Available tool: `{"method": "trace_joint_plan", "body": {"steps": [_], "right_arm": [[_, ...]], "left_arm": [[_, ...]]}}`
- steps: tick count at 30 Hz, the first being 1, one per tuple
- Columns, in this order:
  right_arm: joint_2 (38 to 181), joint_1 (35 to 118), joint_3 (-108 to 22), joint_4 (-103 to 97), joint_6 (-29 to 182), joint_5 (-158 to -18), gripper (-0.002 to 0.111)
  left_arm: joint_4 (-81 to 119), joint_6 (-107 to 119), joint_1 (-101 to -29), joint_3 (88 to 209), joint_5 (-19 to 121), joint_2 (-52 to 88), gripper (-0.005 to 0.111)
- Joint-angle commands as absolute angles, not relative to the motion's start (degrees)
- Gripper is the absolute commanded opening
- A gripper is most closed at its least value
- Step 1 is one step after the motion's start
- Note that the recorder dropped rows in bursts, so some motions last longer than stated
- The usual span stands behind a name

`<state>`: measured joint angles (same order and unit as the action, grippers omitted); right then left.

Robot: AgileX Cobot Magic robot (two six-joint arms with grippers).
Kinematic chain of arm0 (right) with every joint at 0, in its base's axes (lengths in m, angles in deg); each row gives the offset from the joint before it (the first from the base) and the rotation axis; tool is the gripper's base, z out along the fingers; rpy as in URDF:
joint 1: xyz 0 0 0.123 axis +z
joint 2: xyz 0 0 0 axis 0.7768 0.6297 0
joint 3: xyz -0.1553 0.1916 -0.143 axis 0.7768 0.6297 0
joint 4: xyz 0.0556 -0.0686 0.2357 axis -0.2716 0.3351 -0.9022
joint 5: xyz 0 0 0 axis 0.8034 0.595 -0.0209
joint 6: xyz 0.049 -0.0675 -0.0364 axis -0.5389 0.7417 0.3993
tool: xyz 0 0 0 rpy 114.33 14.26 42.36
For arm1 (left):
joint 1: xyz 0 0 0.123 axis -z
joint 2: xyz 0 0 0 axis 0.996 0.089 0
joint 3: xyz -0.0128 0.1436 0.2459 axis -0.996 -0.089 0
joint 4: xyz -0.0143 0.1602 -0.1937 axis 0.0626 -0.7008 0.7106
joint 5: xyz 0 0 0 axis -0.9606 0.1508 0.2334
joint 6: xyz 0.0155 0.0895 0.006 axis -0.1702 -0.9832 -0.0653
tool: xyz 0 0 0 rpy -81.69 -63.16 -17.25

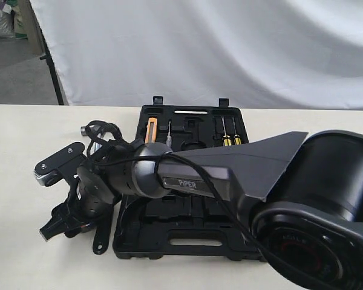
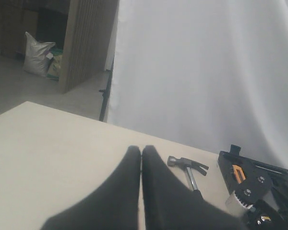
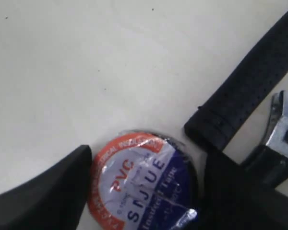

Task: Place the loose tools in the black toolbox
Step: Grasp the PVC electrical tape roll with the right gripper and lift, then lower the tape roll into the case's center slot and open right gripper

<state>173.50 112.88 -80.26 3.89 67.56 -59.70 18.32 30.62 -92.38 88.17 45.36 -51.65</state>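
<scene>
The black toolbox lies open in the middle of the table, its edge also showing in the left wrist view. My right gripper reaches across to the table left of it. Its fingers are on both sides of the small tape roll, which lies flat with its blue-white label up, and my right gripper is closing on it. Beside the roll lie a black textured handle and the wrench's silver head. The hammer lies on the table beyond my left gripper, which is shut and empty.
Yellow-handled screwdrivers and an orange-bodied tool sit in the toolbox's far half. A white backdrop hangs behind the table. The right arm's large body covers the toolbox's right side.
</scene>
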Motion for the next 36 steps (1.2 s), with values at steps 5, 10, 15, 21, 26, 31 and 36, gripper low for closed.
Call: {"method": "trace_joint_plan", "body": {"steps": [5,10,15,21,26,31,36], "right_arm": [[171.97,114.74,-80.35,3.77,68.46,-54.52,0.019],[167.07,115.02,-80.35,4.49,69.58,-49.02,0.0],[160.32,115.02,-80.35,10.27,70.68,-40.29,0.0],[154.36,113.64,-80.35,18.82,68.93,-30.2,0.0],[152.82,106.77,-79.69,18.4,68.17,-28.66,0.0],[152.82,95.95,-72.64,16.71,64.68,-35.45,0.0],[152.82,87.53,-66.28,9.93,62.82,-41.11,0.0]], "left_arm": [[18.07,30.89,-93.83,88.32,45.77,-51.83,0.001],[18.07,30.89,-93.83,88.32,45.77,-51.83,0.001],[18.07,30.89,-93.83,88.32,45.77,-51.83,0.001],[18.07,30.89,-93.83,88.32,45.77,-51.83,0.001],[18.07,30.89,-93.83,88.32,45.77,-51.83,0.001],[18.07,30.89,-93.83,88.32,45.77,-51.83,0.001],[18.07,30.89,-93.83,88.32,45.77,-51.83,0.001]]}}
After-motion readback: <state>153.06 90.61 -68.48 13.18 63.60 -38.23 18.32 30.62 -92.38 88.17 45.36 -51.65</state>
